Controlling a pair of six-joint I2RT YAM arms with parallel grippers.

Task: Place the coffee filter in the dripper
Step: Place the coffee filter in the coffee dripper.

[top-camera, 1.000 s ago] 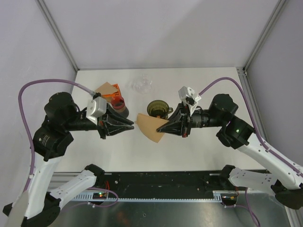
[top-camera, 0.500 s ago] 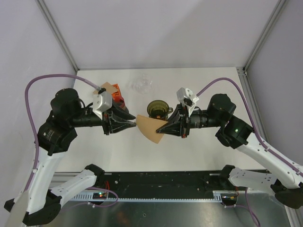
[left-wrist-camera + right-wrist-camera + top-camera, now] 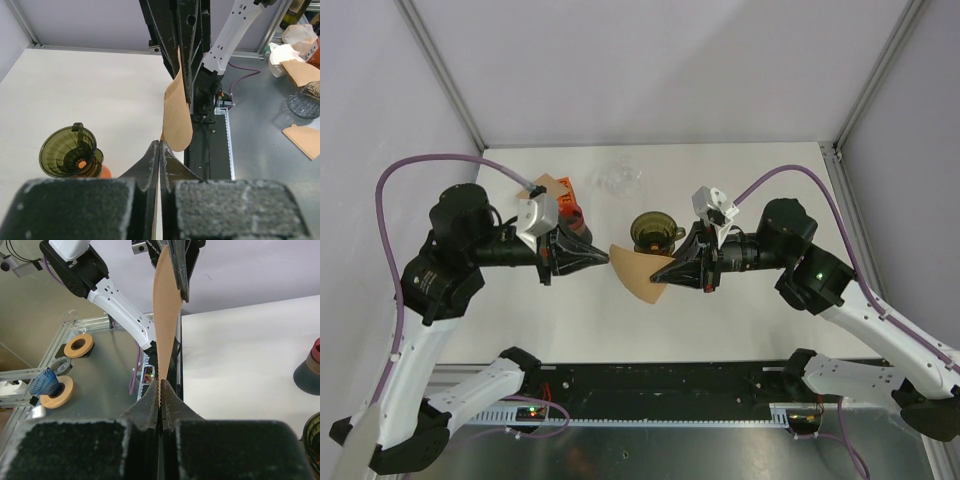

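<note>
R gripper [image 3: 660, 273] is seen clamped shut on one corner of the coffee filter [image 3: 635, 268], which is held off the table just in front of the dripper [image 3: 652, 230]. L gripper [image 3: 605, 258] is also shut, tips at the filter's opp. corner (whether paper is pinched there cannot be told). Bare white table [image 3: 770, 180] lies between filter and near edge, and to the dripper's right. Behind the L gripper, a red-and-orange item [image 3: 568, 212], spare filters [image 3: 548, 187] and a clear glass piece [image 3: 618, 180] are grouped toward the far edge. Grey walls [image 3: 670, 70] enclose three sides.
</note>
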